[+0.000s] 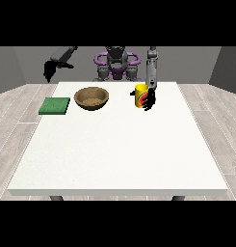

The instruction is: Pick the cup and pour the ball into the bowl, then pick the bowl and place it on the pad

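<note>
the hand at the view's right (149, 100) wraps its fingers around the upright yellow cup (140, 95); the bowl (92, 98) waits to its left on the desk (119, 149).

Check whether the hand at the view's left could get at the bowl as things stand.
Probably yes: that hand hangs raised beyond the table's far left corner, and nothing stands between it and the bowl.
</note>
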Tool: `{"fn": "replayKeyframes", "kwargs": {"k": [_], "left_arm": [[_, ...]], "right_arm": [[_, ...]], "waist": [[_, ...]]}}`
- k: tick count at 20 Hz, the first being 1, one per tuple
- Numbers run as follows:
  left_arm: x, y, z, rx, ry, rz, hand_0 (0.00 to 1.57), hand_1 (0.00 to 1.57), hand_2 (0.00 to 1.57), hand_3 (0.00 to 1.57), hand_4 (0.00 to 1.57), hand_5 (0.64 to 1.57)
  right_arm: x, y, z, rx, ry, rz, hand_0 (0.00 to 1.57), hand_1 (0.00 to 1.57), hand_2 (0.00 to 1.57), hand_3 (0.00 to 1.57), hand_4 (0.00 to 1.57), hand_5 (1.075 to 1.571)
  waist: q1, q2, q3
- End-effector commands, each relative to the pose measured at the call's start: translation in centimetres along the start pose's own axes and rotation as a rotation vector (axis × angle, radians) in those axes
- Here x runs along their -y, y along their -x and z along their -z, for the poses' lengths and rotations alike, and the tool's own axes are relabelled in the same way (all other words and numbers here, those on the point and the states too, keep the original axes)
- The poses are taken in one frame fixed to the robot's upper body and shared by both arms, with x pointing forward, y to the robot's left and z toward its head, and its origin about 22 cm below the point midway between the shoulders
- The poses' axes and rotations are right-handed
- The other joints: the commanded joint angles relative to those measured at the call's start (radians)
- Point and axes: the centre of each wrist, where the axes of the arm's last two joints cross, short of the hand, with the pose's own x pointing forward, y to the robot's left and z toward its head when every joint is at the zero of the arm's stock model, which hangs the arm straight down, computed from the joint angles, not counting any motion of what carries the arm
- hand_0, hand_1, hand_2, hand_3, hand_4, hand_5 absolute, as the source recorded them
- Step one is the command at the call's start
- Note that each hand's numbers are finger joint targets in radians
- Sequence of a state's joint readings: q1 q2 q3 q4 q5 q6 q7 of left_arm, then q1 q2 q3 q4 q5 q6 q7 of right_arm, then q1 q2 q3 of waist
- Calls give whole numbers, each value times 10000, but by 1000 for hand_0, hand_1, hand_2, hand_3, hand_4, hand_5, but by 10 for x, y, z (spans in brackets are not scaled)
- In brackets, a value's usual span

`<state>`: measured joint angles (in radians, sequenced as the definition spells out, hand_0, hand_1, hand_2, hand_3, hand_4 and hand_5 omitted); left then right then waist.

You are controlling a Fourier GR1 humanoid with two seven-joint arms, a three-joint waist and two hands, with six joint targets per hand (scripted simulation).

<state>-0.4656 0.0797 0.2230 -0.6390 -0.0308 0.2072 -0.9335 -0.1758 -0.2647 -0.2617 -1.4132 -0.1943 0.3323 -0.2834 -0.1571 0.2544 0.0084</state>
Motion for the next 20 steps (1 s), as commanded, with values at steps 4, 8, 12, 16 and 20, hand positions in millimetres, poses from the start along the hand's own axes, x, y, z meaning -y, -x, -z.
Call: {"fn": "replayKeyframes", "kwargs": {"k": [4, 8, 12, 16, 20], "left_arm": [[33, 5, -23, 18, -240, 1848, 1323, 1323, 1571, 1571, 1477, 1250], [23, 2, -22, -683, 779, 2166, 1316, 1316, 1571, 1571, 1496, 1256], [-42, -9, 25, -505, 932, 5032, 1381, 1381, 1571, 1571, 1571, 1341], [-80, -39, 87, -989, 1354, 7046, 1450, 1450, 1571, 1571, 1571, 1291], [-29, -67, 123, -568, 1641, 7648, 1473, 1473, 1571, 1571, 1571, 1278]], "right_arm": [[16, -24, 17, 367, -238, -70, 0, 0, 0, 0, 0, 1570], [31, 10, -15, -1005, 602, 0, 0, 0, 0, 0, 0, 1570], [18, 25, -30, -1976, 437, -10, 0, 0, 0, 0, 0, 1569], [28, 29, -30, -2462, 564, 5, 0, 0, 0, 0, 0, 1569], [54, 36, -36, -2286, 979, 298, 0, 0, 0, 0, 0, 1568]], "waist": [[-549, 402, -90], [233, -1132, -79], [415, -2177, -56], [520, -2569, -51], [688, -2286, -57]]}}
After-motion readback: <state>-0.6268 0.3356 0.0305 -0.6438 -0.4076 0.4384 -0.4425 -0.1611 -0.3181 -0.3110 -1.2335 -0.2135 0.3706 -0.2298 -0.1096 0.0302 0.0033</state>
